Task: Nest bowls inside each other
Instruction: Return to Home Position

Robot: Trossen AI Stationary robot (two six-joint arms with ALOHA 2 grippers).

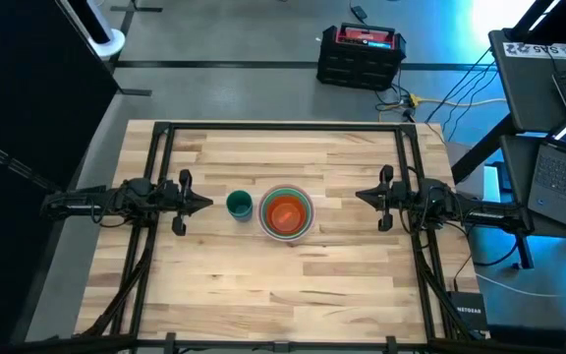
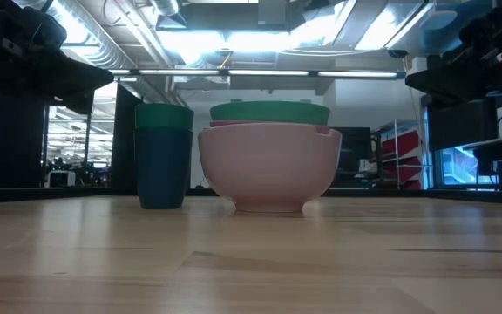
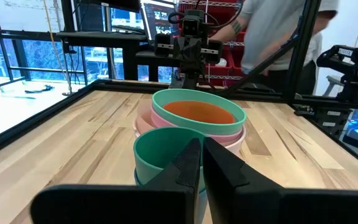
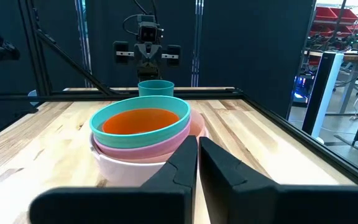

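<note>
bowl stack [image 1: 285,212] sits upright mid-tabletop [image 1: 293,295], mouths up, axis vertical: orange-red innermost, then teal, pink, pale outer bowl. cup pair [image 1: 240,204], green nested in blue, also stands upright, just beside the stack on the left arm's side. left gripper [image 1: 204,203] and right gripper [image 1: 360,197] point inward at them from either side, touching neither, fingers squeezed narrow on nothing.

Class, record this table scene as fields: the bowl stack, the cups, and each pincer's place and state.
Bowl stack: mid-table; orange-red innermost, then teal, pink, pale outermost.
Cup pair: green cup nested in blue cup, just apart from the stack.
Left pincer: shut, empty, beside the cups.
Right pincer: shut, empty, across the stack, apart from it.
</note>
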